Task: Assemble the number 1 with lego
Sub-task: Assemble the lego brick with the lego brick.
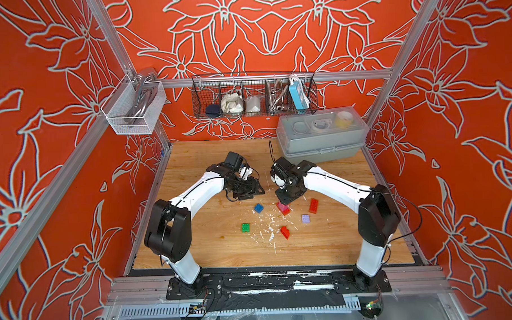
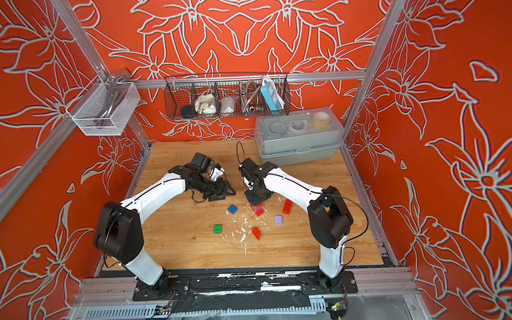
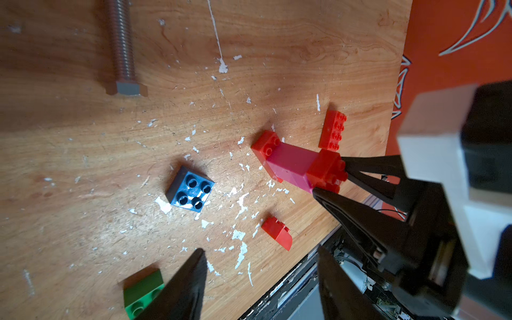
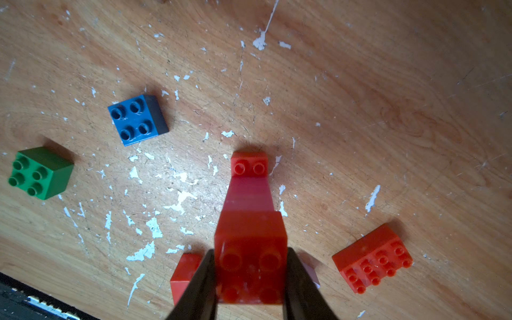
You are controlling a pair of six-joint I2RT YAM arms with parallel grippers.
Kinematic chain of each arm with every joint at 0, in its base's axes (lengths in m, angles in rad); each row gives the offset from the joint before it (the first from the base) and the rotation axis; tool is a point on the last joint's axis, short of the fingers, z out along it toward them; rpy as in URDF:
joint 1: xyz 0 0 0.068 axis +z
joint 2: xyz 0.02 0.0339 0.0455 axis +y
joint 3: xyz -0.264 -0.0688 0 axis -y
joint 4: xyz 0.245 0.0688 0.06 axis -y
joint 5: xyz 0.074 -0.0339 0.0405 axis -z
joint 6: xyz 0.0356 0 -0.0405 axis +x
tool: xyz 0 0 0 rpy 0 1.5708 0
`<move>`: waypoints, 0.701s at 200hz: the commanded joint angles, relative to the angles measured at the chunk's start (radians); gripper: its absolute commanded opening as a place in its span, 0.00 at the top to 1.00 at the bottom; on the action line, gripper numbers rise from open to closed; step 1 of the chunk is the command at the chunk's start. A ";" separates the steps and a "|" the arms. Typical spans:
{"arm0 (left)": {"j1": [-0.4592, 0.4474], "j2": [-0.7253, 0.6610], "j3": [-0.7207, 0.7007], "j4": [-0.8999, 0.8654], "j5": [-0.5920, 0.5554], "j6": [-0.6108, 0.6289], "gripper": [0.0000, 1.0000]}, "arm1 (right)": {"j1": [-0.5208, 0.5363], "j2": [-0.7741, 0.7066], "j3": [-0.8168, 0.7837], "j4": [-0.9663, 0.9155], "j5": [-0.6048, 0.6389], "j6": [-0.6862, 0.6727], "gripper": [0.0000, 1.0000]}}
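Right jaws are pinching the top red brick of the little tower, clamped on its two side faces with the studs up. Left jaws are spread wide with nothing in them, hanging low over the desk near the blue brick, on its back-wall side.

The tower stands upright mid-desk: a red base brick on the wood, pink bricks stacked on it, and the red cap on top. Loose bits around it are the long red brick and the lilac brick on the right arm's side. A red slope brick sits nearer the front, and the green brick is off toward the left arm.

Looks to me like the cap is being seated. If I were driving, I'd push straight down along the column with no sideways lean, because that base is narrow and nothing braces it. The idle left jaws could come in and steady the pink section. Only let go once the red-pink seam looks closed, then open up and lift straight so nothing drags the tower over. Can't tell from here whether it's fully clicked.
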 commanded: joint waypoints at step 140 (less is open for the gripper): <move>-0.004 0.013 0.001 -0.013 -0.021 0.030 0.38 | -0.001 -0.090 -0.038 -0.008 -0.068 0.002 0.70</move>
